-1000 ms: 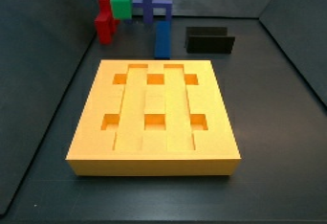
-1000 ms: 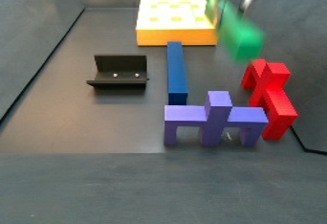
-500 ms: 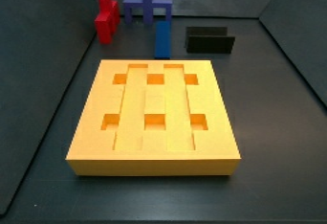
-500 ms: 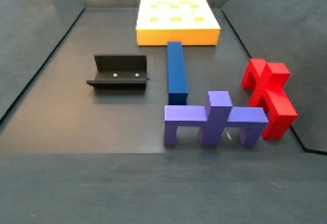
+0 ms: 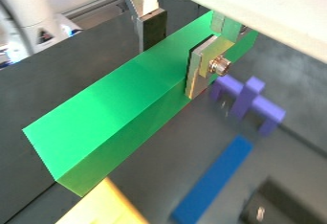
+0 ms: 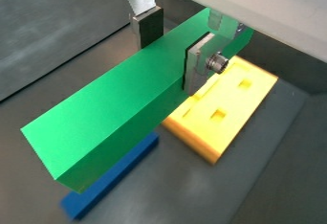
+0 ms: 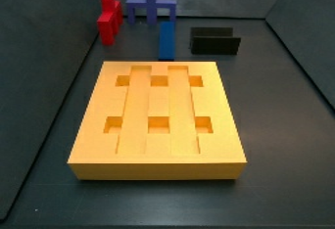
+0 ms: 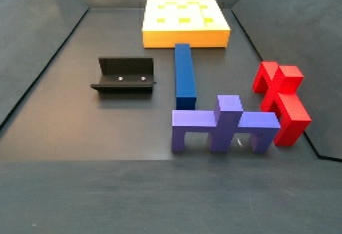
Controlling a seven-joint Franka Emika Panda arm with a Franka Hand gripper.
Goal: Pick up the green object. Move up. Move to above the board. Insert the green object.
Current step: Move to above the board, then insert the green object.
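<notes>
The green object, a long bright-green bar, shows in both wrist views [image 5: 121,118] [image 6: 115,113]. My gripper [image 5: 177,48] [image 6: 174,46] is shut on it, one pad on each long side, and holds it high in the air. The bar and the gripper are out of frame in both side views. The board, a flat yellow-orange block with six square holes, lies on the floor [image 7: 157,120] [image 8: 185,23]. In a wrist view part of it [image 6: 230,108] lies below the bar.
A blue bar [image 7: 167,37] [image 8: 185,73] lies off one end of the board. A red block [image 7: 109,18] [image 8: 283,98] stands beside it. The fixture [image 7: 215,41] [image 8: 123,75] stands on the bar's other side. Dark walls ring the floor.
One second ago the green bar and gripper showed at the top of both side views. They have risen out of both since. The other pieces have not moved.
</notes>
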